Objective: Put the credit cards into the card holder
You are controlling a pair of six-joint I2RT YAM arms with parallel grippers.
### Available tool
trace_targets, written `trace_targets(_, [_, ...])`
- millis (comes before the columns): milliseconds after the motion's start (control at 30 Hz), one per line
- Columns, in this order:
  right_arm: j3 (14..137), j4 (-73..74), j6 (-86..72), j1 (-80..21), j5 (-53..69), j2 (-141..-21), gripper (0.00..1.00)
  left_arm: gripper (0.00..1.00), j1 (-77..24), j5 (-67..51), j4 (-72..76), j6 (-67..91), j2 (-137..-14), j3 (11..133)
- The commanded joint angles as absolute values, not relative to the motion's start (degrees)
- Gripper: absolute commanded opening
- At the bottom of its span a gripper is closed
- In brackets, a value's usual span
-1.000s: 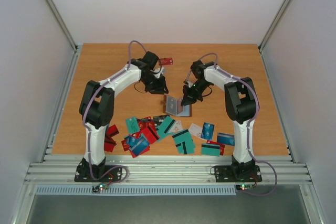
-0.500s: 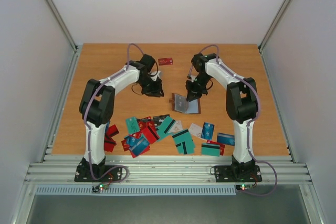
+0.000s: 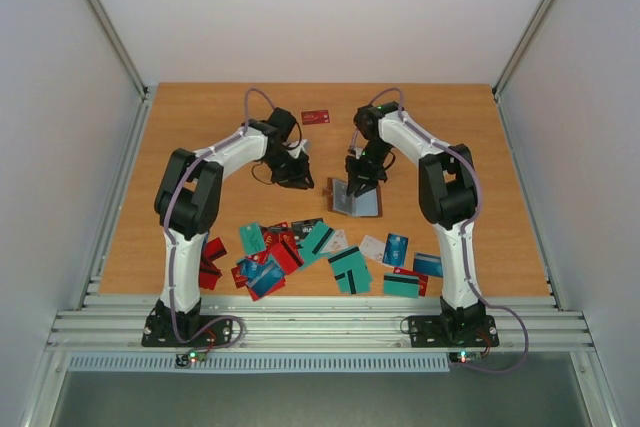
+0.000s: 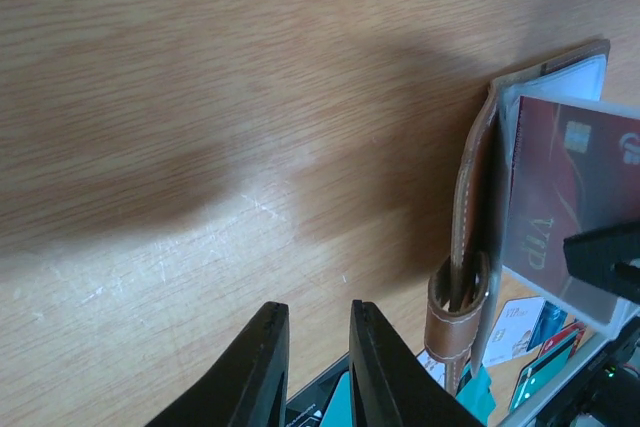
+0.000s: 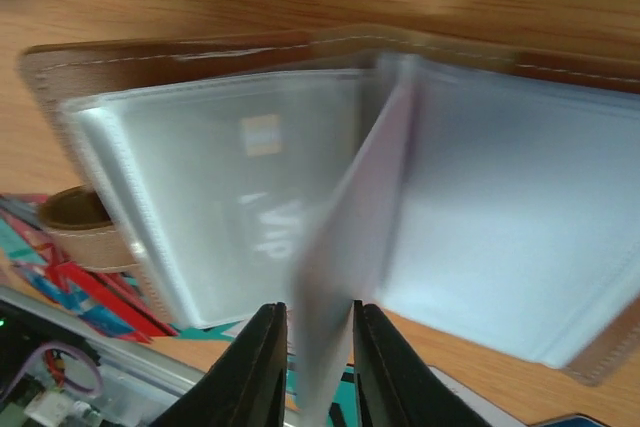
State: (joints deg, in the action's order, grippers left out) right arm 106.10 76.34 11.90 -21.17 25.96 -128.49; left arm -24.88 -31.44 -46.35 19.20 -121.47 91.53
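Observation:
The brown card holder (image 3: 356, 200) lies open on the table, its clear sleeves up. In the left wrist view a red card (image 4: 565, 207) sits inside one sleeve of the card holder (image 4: 472, 177). My right gripper (image 3: 358, 185) hangs over the holder. In its wrist view the right gripper (image 5: 318, 347) stands slightly open, with one blurred clear sleeve leaf (image 5: 350, 217) upright between the jaws. My left gripper (image 3: 298, 179) is just left of the holder; the left gripper (image 4: 318, 332) is slightly open and empty. Several loose credit cards (image 3: 320, 245) lie nearer the arm bases.
A single red card (image 3: 316, 116) lies at the far side of the table. Red cards (image 3: 210, 262) are stacked beside the left arm's base. A leather strap loop (image 4: 455, 312) hangs from the holder's left edge. Grey walls (image 3: 70, 147) enclose both sides.
The card holder has slid right and now lies flatter and open. My right gripper is still over it and its jaws have parted. The left gripper is now slightly farther from the holder.

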Motion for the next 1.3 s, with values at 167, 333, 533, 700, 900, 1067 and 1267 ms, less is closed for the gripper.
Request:
trace_targets(167, [108.34, 75.14, 8.61, -22.57, 34.83, -129.64, 0.31, 0.2, -25.14, -32.6, -45.26, 17.86, -121.41, 90.21])
trace_targets(333, [105.42, 68.72, 6.89, -22.6, 41.95, -127.87, 0.36, 0.2, -25.14, -32.24, -45.26, 17.6, -120.0, 89.77])
trace_targets(533, [103.03, 62.23, 4.84, -22.59, 47.44, -123.91, 0.42, 0.2, -25.05, -30.98, -44.87, 18.23, -116.82, 87.99])
trace_targets(700, [100.68, 60.43, 5.23, -22.59, 46.24, -118.71, 0.47, 0.2, -25.05, -28.82, -45.74, 18.2, -113.46, 85.9])
trace_targets(900, [92.45, 55.85, 4.26, -22.59, 45.71, -110.81, 0.53, 0.2, -25.05, -24.66, -46.24, 18.78, -107.27, 81.43])
trace_targets(1067, [84.0, 52.35, 3.36, -22.59, 45.58, -104.15, 0.58, 0.2, -25.91, -22.76, -45.98, 21.06, -101.49, 76.83])
trace_targets(1267, [75.2, 50.24, 2.36, -22.59, 43.68, -96.84, 0.61, 0.2, -29.2, -20.47, -46.41, 23.59, -94.56, 71.98])
